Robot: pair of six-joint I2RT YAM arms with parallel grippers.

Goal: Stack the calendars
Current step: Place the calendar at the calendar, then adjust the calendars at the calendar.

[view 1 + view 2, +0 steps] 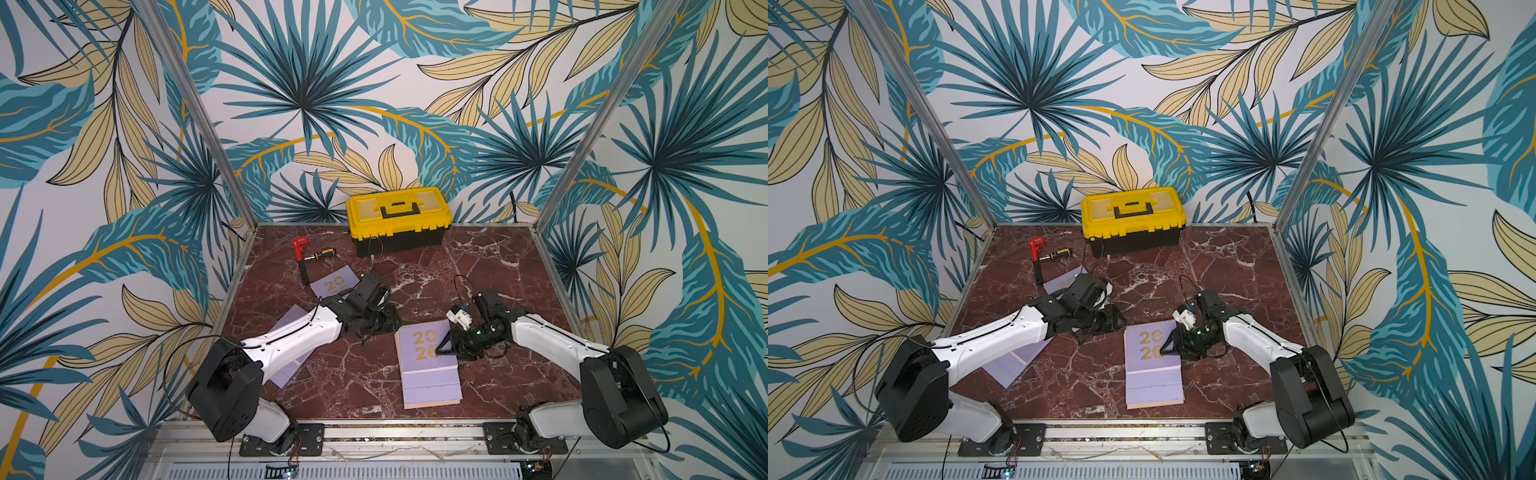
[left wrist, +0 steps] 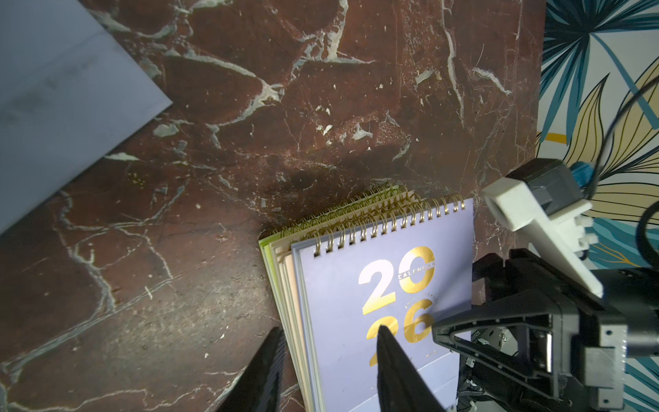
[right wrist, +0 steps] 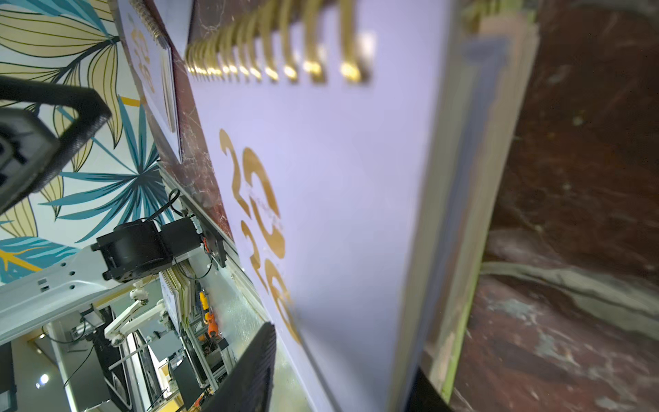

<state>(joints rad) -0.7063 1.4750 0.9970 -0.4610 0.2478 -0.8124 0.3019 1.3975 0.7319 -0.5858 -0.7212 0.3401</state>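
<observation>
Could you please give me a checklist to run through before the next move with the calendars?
1. Right gripper open: ok.
2. Left gripper open: ok.
3. Stack squared: not ok; green calendar juts out beneath the lavender top.
4. All calendars stacked: not ok; far lavender calendar and near lavender calendar lie loose.
5. Near lavender calendar free to grasp: not ok; left arm crosses above it.

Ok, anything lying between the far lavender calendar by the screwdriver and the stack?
Nothing lies on the table between that calendar and the stack; only the left gripper hovers there, at the stack's edge.
</observation>
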